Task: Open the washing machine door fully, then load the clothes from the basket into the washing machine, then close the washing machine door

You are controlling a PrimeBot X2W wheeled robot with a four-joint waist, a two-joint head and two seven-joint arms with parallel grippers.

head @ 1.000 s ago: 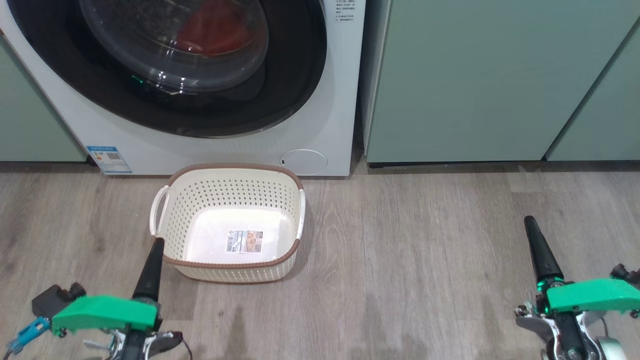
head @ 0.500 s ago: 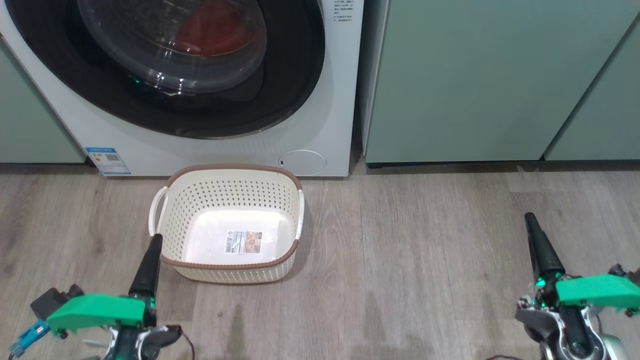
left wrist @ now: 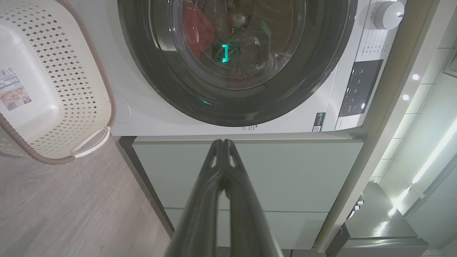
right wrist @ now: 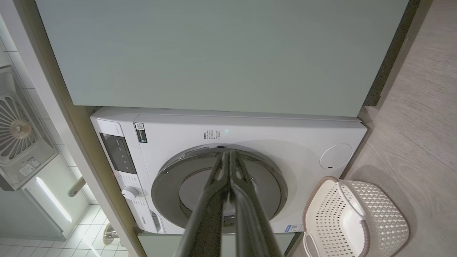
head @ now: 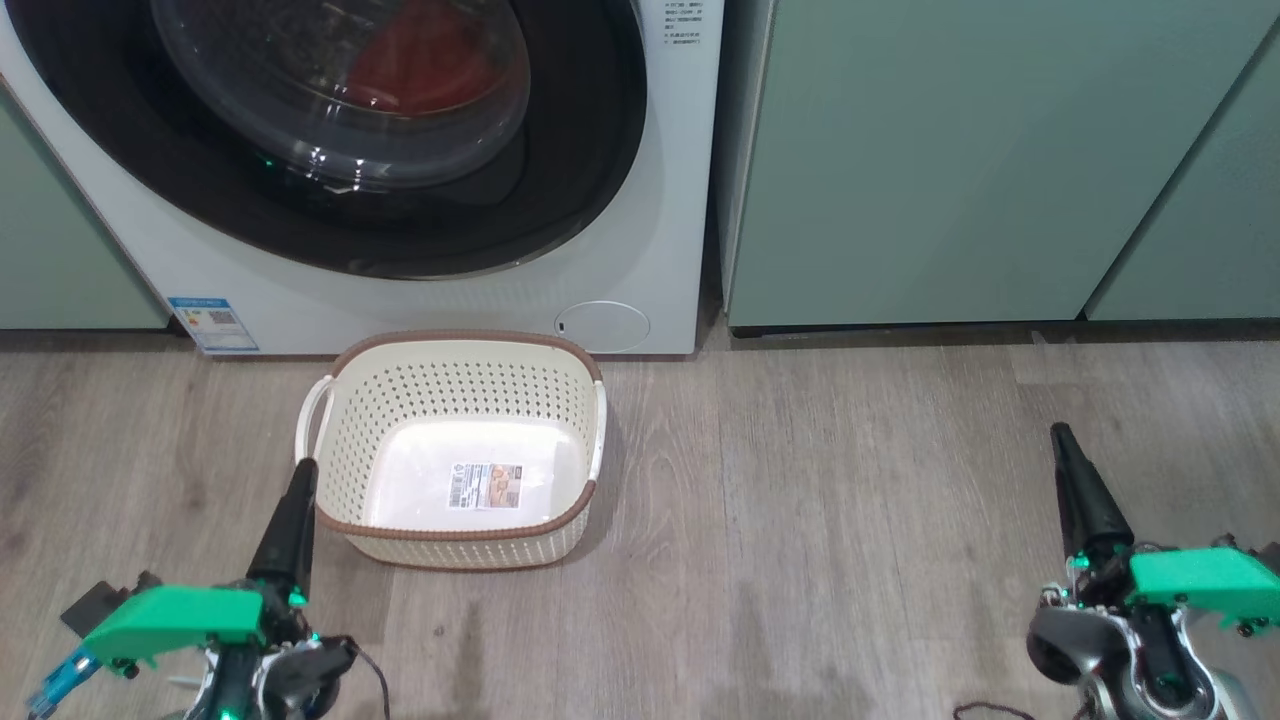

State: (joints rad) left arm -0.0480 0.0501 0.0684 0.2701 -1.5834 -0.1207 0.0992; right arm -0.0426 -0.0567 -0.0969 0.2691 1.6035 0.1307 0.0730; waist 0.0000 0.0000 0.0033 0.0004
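Our left gripper (left wrist: 223, 142) has its two dark fingers (left wrist: 200, 214) pressed tip to tip with nothing between them. In the head view its tip lies by the near left corner of the basket (head: 455, 345); we cannot tell whether it touches the rim. Our right gripper (right wrist: 228, 153) is pinched together the same way (again holding nothing). It hangs over the wooden floor (head: 850, 520), well to the right of the basket, before the pale green cabinets (head: 950, 150).

The basket stands upright on the floor just in front of the washing machine (head: 660, 200), its far rim near the round flap (head: 603, 326), and its bare bottom shows a label (head: 487, 485). Above it, the washing machine door (head: 590, 190) sits flush against the machine's front. The clothes (head: 430, 60) lie inside, a patch of red seen through the domed glass.
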